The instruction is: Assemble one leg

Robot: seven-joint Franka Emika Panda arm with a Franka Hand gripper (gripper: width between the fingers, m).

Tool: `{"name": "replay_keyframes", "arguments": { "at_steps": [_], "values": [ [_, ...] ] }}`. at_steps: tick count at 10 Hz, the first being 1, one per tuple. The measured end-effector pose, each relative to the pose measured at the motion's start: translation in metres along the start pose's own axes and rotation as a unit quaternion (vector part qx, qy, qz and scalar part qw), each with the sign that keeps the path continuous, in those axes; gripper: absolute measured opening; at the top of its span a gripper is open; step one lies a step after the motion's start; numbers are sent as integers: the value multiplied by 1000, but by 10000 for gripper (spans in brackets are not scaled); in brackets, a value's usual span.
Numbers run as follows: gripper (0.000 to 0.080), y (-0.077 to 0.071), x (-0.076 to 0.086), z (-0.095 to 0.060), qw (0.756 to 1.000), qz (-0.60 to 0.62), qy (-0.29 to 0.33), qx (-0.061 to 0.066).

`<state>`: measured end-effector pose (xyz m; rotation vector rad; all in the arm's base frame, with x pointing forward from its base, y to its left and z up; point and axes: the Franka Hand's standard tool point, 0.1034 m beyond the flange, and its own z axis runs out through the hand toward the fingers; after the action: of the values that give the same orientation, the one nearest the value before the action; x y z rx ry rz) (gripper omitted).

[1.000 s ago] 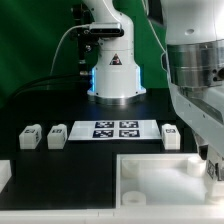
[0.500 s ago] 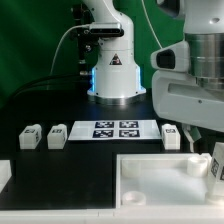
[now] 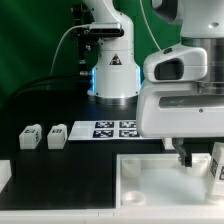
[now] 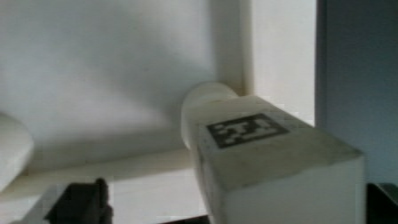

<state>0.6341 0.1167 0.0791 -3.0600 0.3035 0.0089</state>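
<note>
Nearest to us in the exterior view lies the big white panel (image 3: 150, 185) with its raised rim, flat on the dark table (image 3: 60, 185). The leg (image 3: 216, 166) sits on that panel at the exterior view's far right, partly cut off by the picture's edge. In the wrist view we see the same leg (image 4: 267, 150) close up: a white block with a black-and-white square tag on its upper face, its rounded end tucked up against the panel's (image 4: 107, 90) rim. We cannot tell whether it stands upright or leans.

Just beside the leg, toward the exterior view's left, the hand (image 3: 188, 157) hangs low over the panel. In the wrist view we make out one dark finger (image 4: 80, 200), with a clear gap between it and the leg, and the other finger at the lower right edge, on the far side of the leg. We read the hand as released, grasping nothing.

Above the hand, the bulky white arm (image 3: 185, 90) fills the exterior view's right side.

Farther back on the table, two spare legs (image 3: 30, 136) (image 3: 57, 133) sit side by side at the exterior view's left. The marker board (image 3: 112, 128) lies just beyond them toward the middle. Behind it rises the arm's white base (image 3: 112, 65), in front of a green curtain (image 3: 35, 40).
</note>
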Motion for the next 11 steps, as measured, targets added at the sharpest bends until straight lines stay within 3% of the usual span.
{"name": "replay_keyframes", "arguments": {
  "at_steps": [1, 3, 7, 11],
  "values": [
    [524, 0, 0, 0, 1000, -5, 0, 0],
    [291, -1, 0, 0, 997, 77, -2, 5],
    [292, 1, 1, 2, 959, 283, -7, 12],
    [294, 5, 1, 3, 804, 592, -38, 40]
  ]
}}
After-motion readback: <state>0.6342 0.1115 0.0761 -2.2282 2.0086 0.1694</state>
